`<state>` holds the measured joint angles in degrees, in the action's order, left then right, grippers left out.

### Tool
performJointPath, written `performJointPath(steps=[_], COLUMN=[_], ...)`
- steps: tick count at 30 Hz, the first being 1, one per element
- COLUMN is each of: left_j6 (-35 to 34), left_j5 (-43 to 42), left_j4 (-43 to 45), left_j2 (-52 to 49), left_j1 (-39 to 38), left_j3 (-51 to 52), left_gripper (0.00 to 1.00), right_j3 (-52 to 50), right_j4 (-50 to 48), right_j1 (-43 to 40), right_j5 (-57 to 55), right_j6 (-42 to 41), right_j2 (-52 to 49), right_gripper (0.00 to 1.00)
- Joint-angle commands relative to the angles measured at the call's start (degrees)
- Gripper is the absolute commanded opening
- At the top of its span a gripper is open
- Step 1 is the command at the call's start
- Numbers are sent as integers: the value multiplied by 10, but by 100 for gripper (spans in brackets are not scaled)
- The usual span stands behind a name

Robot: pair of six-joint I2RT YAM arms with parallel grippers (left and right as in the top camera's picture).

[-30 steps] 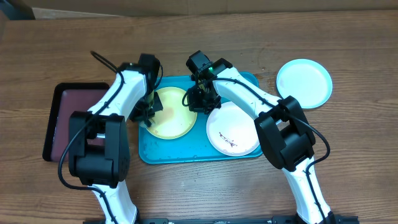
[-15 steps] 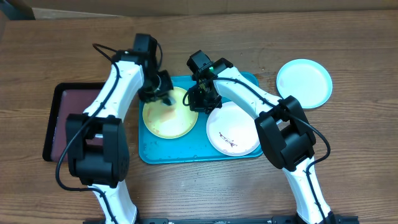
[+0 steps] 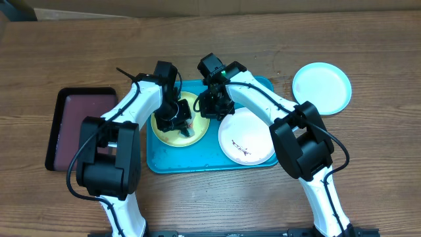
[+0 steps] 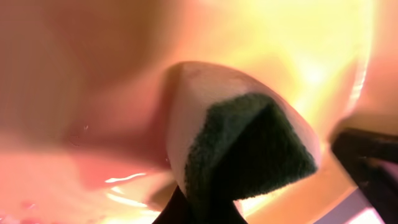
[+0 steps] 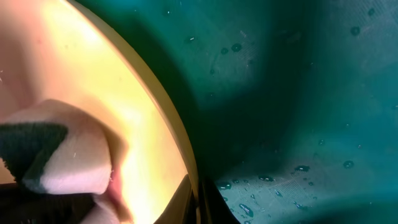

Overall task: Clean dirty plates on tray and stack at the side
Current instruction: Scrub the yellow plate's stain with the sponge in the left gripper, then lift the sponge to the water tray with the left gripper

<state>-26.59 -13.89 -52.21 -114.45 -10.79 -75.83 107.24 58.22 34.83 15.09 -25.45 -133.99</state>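
Overhead: left gripper (image 3: 181, 125) is down over the yellow-green plate (image 3: 164, 135), which lies directly under its fingers in the left half of the tray (image 3: 191, 161); finger spacing cannot be told from above. Right gripper (image 3: 212, 105) sits at this plate's right rim. White plate (image 3: 253, 128), with small dark smears, lies in the tray just beside the right gripper, on the side away from the left gripper. Mint-blue plate (image 3: 321, 87) lies on the table (image 3: 368, 164), off the tray and well apart from both grippers. Black tray (image 3: 82, 131) with maroon inside is beyond the left gripper, apart from it. Left wrist view: fingers narrow, pinching a sponge (image 4: 242, 143), white foam with a dark green scouring face. It juts out ahead of the fingertips against the wet, glossy yellow plate surface. A dark blurred part shows at the right edge, identity unclear. Right wrist view: fingers narrow, the plate's rim running down between the two dark fingertips at bottom centre. The sponge shows on the plate to one side of the fingers; wet turquoise tray floor with droplets lies to the other side.
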Motion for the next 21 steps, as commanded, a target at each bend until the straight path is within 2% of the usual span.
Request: performJointPath(steps=[1, 5, 9, 13, 17, 21], left_j6=[-11, -78, -77, -80, -125, -121], left_j5=[165, 338, 413, 441, 451, 428], left_j4=[-33, -64, -65, -89, -150, -207], left_j2=[-3, -3, -3, -3, 1, 2], left_j1=[3, 3, 6, 10, 23, 53], left_j3=[10, 10, -1, -47, -145, -261], left_gripper=[4, 4, 4, 4, 4, 4], right_j3=[-2, -2, -2, -2, -1, -1], right_j4=[1, 0, 0, -2, -14, -22], right_j1=[-5, -5, -5, -5, -4, -4], right_j5=[-22, -22, -22, -22, -22, -22], right_j6=[-3, -3, -3, -2, 0, 0], right_j2=[-3, -3, -3, -3, -3, -3], right_gripper=[4, 4, 4, 4, 4, 4])
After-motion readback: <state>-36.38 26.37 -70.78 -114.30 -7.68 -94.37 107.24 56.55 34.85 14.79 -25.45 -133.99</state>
